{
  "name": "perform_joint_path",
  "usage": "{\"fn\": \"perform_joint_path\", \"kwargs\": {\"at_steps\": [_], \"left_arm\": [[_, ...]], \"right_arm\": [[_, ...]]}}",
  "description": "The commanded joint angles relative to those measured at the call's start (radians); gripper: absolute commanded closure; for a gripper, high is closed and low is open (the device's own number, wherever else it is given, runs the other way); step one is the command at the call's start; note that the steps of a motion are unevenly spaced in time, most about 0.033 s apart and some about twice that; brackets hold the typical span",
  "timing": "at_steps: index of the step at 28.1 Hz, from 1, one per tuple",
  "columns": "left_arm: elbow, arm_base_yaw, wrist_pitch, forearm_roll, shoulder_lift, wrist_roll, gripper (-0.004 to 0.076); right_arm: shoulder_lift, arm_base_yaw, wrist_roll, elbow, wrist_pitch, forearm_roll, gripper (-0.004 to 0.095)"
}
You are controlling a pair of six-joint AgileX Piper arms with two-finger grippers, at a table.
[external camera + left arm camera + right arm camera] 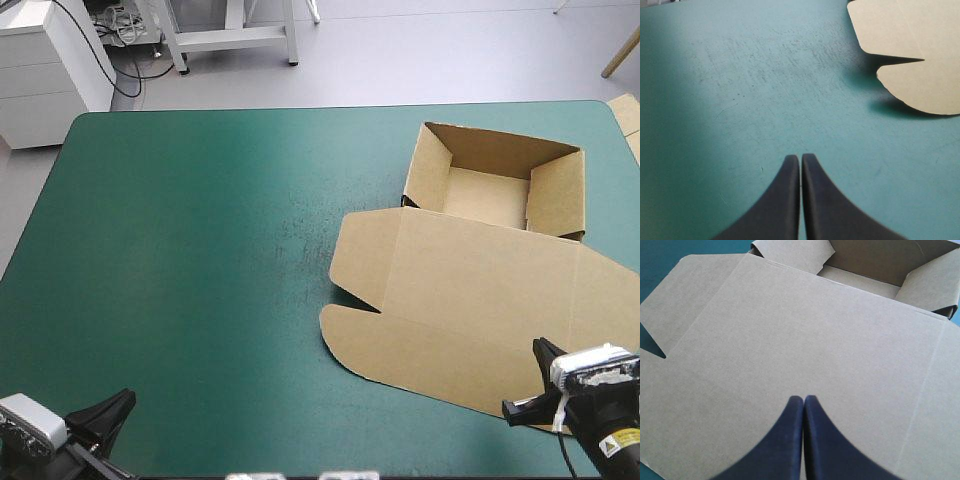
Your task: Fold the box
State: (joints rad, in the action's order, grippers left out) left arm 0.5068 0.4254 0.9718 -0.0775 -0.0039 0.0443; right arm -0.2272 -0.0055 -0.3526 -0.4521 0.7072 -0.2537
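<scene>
Faintly scuffed teal-green cover [200, 260] is seen left of the brown box [480, 260], an open tray with lid [805, 340] flat. Left gripper [800, 156], well away from the box, and right gripper [803, 398], over the lid, are pressed closed, empty.

The box [455, 300] lies on the counter's [200, 250] right half, with its tray [488, 196] behind the flat lid [490, 280]. The right end effector [803, 399] is over the lid's near edge. The left end effector [801, 157] is at the near-left corner, well apart.

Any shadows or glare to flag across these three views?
High view: soft sheen on the table, no hard glare. Left wrist view: the box flap throws a dark shadow on the table beside it. Right wrist view: lid evenly lit, tray shaded inside.
</scene>
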Motion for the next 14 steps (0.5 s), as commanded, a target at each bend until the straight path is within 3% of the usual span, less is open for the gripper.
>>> {"fn": "perform_joint_path", "kwargs": {"at_steps": [1, 7, 14], "left_arm": [[0.018, 0.006, -0.103, -0.014, -0.021, 0.004, 0.0731], [0.015, 0.006, -0.100, -0.012, -0.024, 0.005, 0.0731], [0.015, 0.006, -0.100, -0.019, -0.024, 0.005, 0.0731]], "right_arm": [[0.096, 0.000, 0.009, 0.026, -0.101, -0.006, 0.0929], [0.223, 0.000, 0.043, 0.032, -0.115, 0.005, 0.0929], [0.242, 0.000, 0.096, 0.032, -0.121, 0.045, 0.0929]]}}
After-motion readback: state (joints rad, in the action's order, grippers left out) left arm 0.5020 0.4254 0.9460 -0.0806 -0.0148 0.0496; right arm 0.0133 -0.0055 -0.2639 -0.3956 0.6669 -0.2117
